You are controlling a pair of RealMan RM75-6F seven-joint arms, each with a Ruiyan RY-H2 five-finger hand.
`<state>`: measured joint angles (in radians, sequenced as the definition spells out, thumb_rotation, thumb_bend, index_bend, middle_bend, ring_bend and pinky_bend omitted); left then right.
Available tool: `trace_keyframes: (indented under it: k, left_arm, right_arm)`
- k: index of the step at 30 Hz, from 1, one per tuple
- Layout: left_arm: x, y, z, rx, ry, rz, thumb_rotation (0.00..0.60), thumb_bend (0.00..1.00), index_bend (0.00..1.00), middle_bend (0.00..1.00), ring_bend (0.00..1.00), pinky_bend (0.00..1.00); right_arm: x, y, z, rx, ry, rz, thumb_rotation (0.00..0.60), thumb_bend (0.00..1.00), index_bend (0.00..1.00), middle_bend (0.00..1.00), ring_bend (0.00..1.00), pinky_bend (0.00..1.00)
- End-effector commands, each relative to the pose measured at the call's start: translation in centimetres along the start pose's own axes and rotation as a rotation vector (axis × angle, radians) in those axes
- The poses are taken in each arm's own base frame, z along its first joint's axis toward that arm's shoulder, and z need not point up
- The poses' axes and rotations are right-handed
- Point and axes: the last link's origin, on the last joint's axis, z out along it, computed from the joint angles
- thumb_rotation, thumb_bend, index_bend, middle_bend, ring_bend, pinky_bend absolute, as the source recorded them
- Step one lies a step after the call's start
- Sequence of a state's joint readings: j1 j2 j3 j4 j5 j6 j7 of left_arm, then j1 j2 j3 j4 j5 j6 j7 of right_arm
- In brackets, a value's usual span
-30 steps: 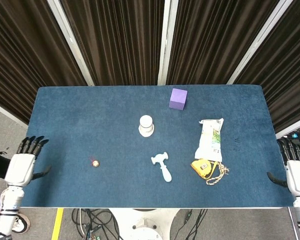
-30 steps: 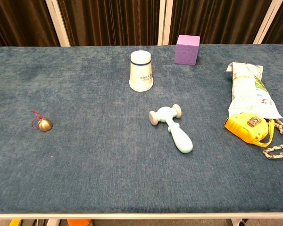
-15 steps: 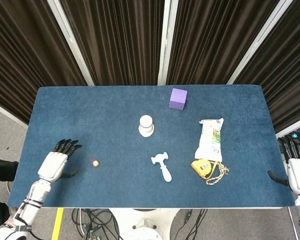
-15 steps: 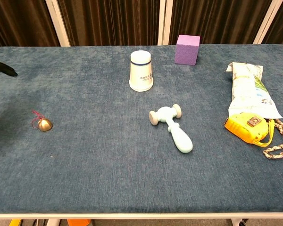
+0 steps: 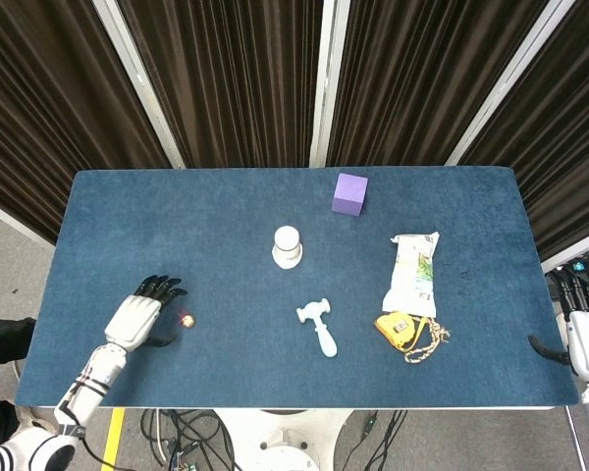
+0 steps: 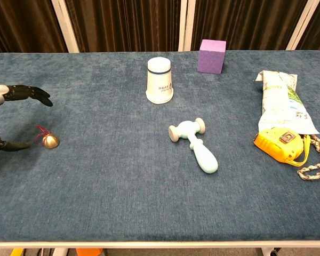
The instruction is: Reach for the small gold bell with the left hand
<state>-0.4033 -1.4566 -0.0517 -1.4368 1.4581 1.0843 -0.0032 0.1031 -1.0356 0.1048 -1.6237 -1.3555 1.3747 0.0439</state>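
The small gold bell [image 5: 187,320] [image 6: 50,141] with a red loop lies on the blue table [image 5: 226,226] near its front left. My left hand [image 5: 142,309] [image 6: 13,109] hovers just left of the bell, fingers spread and thumb apart, holding nothing. Its thumb tip lies close to the bell's left side in the chest view, with a small gap. My right hand [image 5: 581,324] stays off the table's right edge, fingers apart, empty.
A white paper cup [image 5: 287,245] stands mid-table, a purple cube [image 5: 349,193] behind it. A pale blue toy hammer [image 5: 319,327], a snack bag [image 5: 413,272] and a yellow tape measure [image 5: 399,330] with a cord lie to the right.
My left hand has moved from off the table's left edge rightward over the table to just beside the bell. The right hand and the objects have not moved.
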Motion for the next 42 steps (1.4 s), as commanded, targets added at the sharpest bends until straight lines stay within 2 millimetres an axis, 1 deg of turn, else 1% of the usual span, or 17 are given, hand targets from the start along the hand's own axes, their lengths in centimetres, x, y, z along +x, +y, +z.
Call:
trace_keyframes:
  k: [1, 10, 17, 27, 34, 42]
  left_arm:
    - [-0.1, 0.0, 0.3, 0.004, -0.001, -0.005, 0.600, 0.20, 0.25, 0.08, 0.00, 0.00]
    - [-0.3, 0.4, 1.1, -0.004, 0.007, -0.030, 0.600, 0.20, 0.39, 0.09, 0.00, 0.00]
    - [-0.6, 0.5, 1.7, 0.002, -0.005, -0.043, 0.600, 0.20, 0.41, 0.09, 0.00, 0.00]
    - [-0.7, 0.6, 2.2, 0.007, -0.010, -0.047, 0.600, 0.23, 0.48, 0.10, 0.00, 0.00]
    - [-0.8, 0.6, 2.6, 0.010, -0.020, -0.064, 0.600, 0.24, 0.49, 0.10, 0.00, 0.00]
    - [-0.9, 0.5, 2.7, 0.014, -0.023, -0.061, 0.600, 0.29, 0.50, 0.11, 0.00, 0.00]
  right_arm:
    - [0.0, 0.2, 0.0, -0.005, 0.000, 0.001, 0.600, 0.08, 0.00, 0.00, 0.00, 0.00]
    - [-0.3, 0.3, 0.1, -0.006, -0.011, 0.005, 0.600, 0.08, 0.00, 0.00, 0.00, 0.00]
    - [-0.3, 0.4, 0.2, -0.012, -0.015, 0.005, 0.600, 0.08, 0.00, 0.00, 0.00, 0.00]
    - [-0.5, 0.6, 0.2, -0.016, -0.022, 0.007, 0.600, 0.08, 0.00, 0.00, 0.00, 0.00]
    - [-0.6, 0.7, 0.2, -0.021, -0.031, 0.007, 0.600, 0.08, 0.00, 0.00, 0.00, 0.00]
    - [-0.7, 0.9, 0.2, -0.025, -0.035, 0.008, 0.600, 0.08, 0.00, 0.00, 0.00, 0.00]
